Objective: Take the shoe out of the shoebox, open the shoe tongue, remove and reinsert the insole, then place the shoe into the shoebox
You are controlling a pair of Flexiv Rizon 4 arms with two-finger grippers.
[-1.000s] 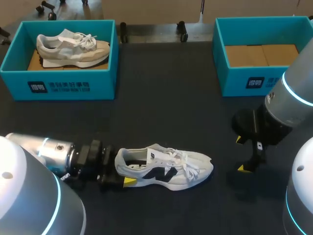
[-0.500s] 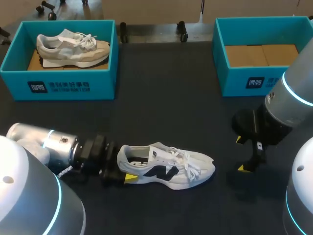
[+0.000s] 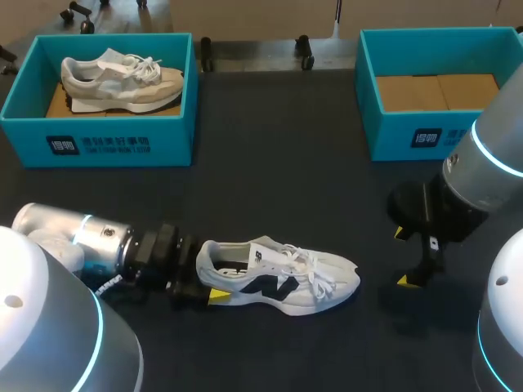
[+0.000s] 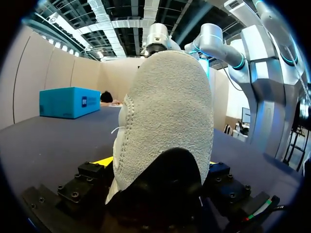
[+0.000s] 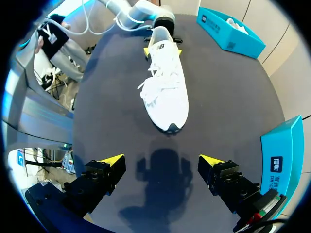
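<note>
A white shoe (image 3: 282, 282) with a dark side logo lies on its sole at the table's front middle, toe pointing right. My left gripper (image 3: 204, 287) is open around its heel. In the left wrist view the grey suede heel (image 4: 167, 116) fills the space between the fingers (image 4: 104, 161). My right gripper (image 3: 402, 256) hangs open and empty above the table, to the right of the toe. Seen from the right wrist, the shoe (image 5: 165, 92) lies ahead of my right gripper (image 5: 161, 160), with my left gripper (image 5: 162, 48) at its far end.
A teal shoebox (image 3: 24, 98) at the back left holds a beige shoe (image 3: 122, 80). A second teal shoebox (image 3: 372, 90) at the back right shows only its cardboard floor. Dark table surface lies between the boxes and the white shoe.
My left arm pushed in toward the heel and the white shoe slid slightly right; over the last half second both are still. The right arm has not moved.
</note>
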